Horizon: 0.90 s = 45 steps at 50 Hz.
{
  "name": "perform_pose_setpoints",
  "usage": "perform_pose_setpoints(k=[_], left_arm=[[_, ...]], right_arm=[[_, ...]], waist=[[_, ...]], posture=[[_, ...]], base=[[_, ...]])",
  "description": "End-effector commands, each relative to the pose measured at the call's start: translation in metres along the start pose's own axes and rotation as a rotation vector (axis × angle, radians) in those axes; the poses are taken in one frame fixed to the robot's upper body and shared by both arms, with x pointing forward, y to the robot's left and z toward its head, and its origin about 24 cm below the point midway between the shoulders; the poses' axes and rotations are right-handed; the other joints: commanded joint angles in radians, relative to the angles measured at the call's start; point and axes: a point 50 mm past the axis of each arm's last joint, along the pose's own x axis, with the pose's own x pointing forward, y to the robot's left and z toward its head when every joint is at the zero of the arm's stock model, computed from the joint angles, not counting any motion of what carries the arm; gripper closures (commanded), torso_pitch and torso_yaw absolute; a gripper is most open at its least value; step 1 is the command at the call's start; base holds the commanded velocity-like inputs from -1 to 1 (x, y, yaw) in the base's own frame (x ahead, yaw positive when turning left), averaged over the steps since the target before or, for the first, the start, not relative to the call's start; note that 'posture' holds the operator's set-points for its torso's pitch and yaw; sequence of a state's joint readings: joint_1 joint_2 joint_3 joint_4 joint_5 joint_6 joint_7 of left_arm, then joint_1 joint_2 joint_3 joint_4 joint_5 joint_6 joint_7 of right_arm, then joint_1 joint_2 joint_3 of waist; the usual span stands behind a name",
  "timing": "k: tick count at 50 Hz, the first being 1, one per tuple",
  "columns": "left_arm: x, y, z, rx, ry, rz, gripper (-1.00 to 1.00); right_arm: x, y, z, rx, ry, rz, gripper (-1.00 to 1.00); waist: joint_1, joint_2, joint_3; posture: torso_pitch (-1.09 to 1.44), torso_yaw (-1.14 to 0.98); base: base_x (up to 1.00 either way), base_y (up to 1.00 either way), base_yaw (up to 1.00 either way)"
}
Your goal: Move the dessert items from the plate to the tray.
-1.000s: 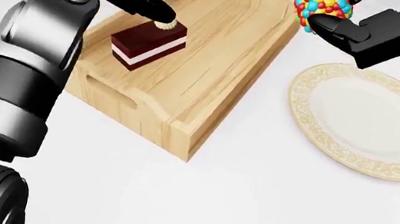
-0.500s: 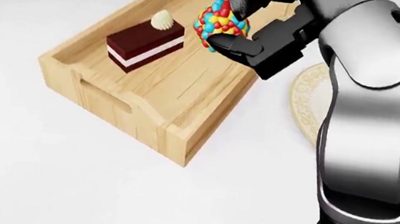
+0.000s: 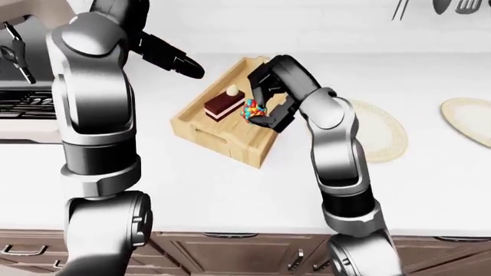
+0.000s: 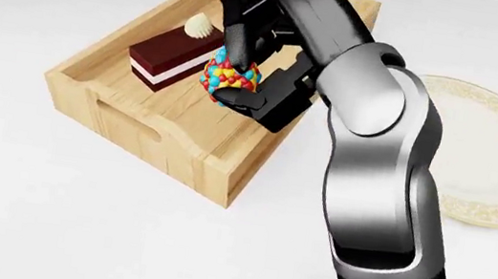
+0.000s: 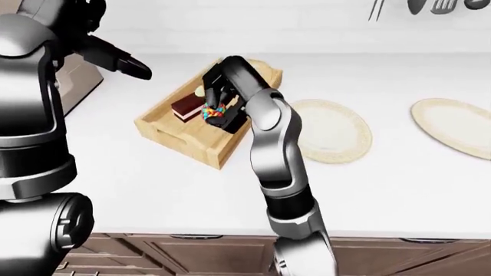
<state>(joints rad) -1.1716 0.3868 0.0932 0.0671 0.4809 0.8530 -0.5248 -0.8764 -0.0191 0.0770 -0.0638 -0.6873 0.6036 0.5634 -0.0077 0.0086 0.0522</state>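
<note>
A wooden tray (image 4: 109,103) lies at the upper left of the head view, holding a chocolate cake slice (image 4: 168,57) topped with a cream dollop. My right hand (image 4: 243,74) hangs low over the tray's middle, shut on a ball-shaped dessert covered in coloured sprinkles (image 4: 229,75), right beside the cake. Whether the ball touches the tray floor is hidden. The gold-rimmed plate (image 4: 493,154) to the right is bare. My left hand (image 3: 182,62) hovers up and to the left of the tray, fingers stretched out and holding nothing.
A second plate (image 5: 453,123) lies further right on the white counter. A stove (image 3: 23,98) stands at the left of the left-eye view. Utensils (image 3: 437,7) hang on the wall above. Cabinet drawers (image 3: 230,253) run below the counter edge.
My right hand carried the sprinkle ball left from above the plate to low over the tray beside the cake. My left hand drew away from the cake towards the upper left.
</note>
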Motion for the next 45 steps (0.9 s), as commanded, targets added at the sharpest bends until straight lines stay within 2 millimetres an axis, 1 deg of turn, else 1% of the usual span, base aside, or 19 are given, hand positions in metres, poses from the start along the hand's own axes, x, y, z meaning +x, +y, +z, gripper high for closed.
perform_pose_setpoints(k=[1,4,7,9,10,14,22,23,25,26,28,33,36,37,42,43,45], left_arm=[[-0.005,0.007,0.016,0.019,-0.074,0.043,-1.0],[-0.005,0.006,0.015,0.02,-0.073,0.039,-1.0],[-0.005,0.007,0.014,0.018,-0.072,0.042,-1.0],[-0.004,0.005,0.012,0.018,-0.071,0.039,-1.0],[-0.004,0.005,0.012,0.018,-0.071,0.039,-1.0],[-0.004,0.005,0.011,0.019,-0.072,0.038,-1.0],[-0.004,0.004,0.01,0.023,-0.072,0.036,-1.0],[-0.004,0.003,0.01,0.024,-0.073,0.035,-1.0],[-0.005,0.003,0.01,0.025,-0.074,0.034,-1.0],[-0.005,0.003,0.01,0.025,-0.074,0.035,-1.0],[-0.005,0.002,0.01,0.024,-0.075,0.033,-1.0],[-0.005,0.002,0.007,0.026,-0.073,0.034,-1.0],[-0.005,0.003,0.009,0.026,-0.074,0.033,-1.0],[-0.006,0.003,0.009,0.026,-0.075,0.034,-1.0],[-0.008,0.005,0.011,0.028,-0.08,0.034,-1.0],[-0.009,0.005,0.011,0.028,-0.081,0.033,-1.0],[-0.012,0.006,0.014,0.031,-0.085,0.029,-1.0]], right_arm=[[-0.002,-0.009,0.015,-0.032,-0.075,-0.059,0.95],[0.0,-0.006,0.014,-0.038,-0.072,-0.053,0.91],[0.001,-0.004,0.012,-0.053,-0.069,-0.053,0.76],[0.001,-0.003,0.012,-0.062,-0.068,-0.05,0.58],[0.002,-0.002,0.01,-0.064,-0.065,-0.048,0.53],[0.003,0.0,0.009,-0.069,-0.064,-0.044,0.48],[0.002,0.001,0.009,-0.072,-0.065,-0.043,0.27],[0.002,0.001,0.01,-0.073,-0.066,-0.043,0.17],[0.002,0.0,0.01,-0.075,-0.067,-0.043,0.08],[0.002,0.0,0.011,-0.075,-0.067,-0.044,0.08],[0.001,0.0,0.011,-0.076,-0.068,-0.043,-0.05],[0.002,0.0,0.011,-0.079,-0.068,-0.042,-0.07],[0.0,-0.005,0.012,-0.083,-0.067,-0.049,-0.03],[-0.002,-0.01,0.013,-0.084,-0.067,-0.057,-0.02],[-0.016,-0.042,0.023,-0.098,-0.071,-0.109,0.01],[-0.017,-0.045,0.025,-0.098,-0.071,-0.114,0.02],[-0.026,-0.064,0.027,-0.1,-0.069,-0.152,0.04]], waist=[[-0.001,0.004,-0.031],[-0.001,0.004,-0.032],[-0.001,0.004,-0.033],[-0.001,0.004,-0.033],[-0.001,0.004,-0.033],[0.0,0.004,-0.034],[0.0,0.004,-0.034],[0.0,0.004,-0.034],[0.0,0.004,-0.034],[0.0,0.004,-0.034],[0.001,0.004,-0.035],[0.0,0.004,-0.035],[0.001,0.003,-0.036],[0.001,0.003,-0.035],[0.003,0.0,-0.032],[0.003,0.0,-0.031],[0.003,-0.002,-0.029]], posture=[[0.0,0.0],[0.0,0.0],[0.0,0.0],[0.0,0.0],[0.0,0.0],[0.0,0.0],[0.0,0.0],[0.0,0.0],[0.0,0.0],[0.0,0.0],[0.0,0.0],[0.0,0.0],[0.0,0.0],[0.0,0.0],[0.0,0.0],[0.0,0.0],[0.0,0.0]], base=[[0.0,0.0,0.0],[0.0,0.0,0.0],[0.0,0.0,0.0],[0.0,0.0,0.0],[0.0,0.0,0.0],[0.0,0.0,0.0],[0.0,0.0,0.0],[0.0,0.0,0.0],[0.0,0.0,0.0],[0.0,0.0,0.0],[0.0,0.0,0.0],[0.0,0.0,0.0],[0.0,0.0,0.0],[0.0,0.0,0.0],[0.0,0.0,0.0],[0.0,0.0,0.0],[0.0,0.0,0.0]])
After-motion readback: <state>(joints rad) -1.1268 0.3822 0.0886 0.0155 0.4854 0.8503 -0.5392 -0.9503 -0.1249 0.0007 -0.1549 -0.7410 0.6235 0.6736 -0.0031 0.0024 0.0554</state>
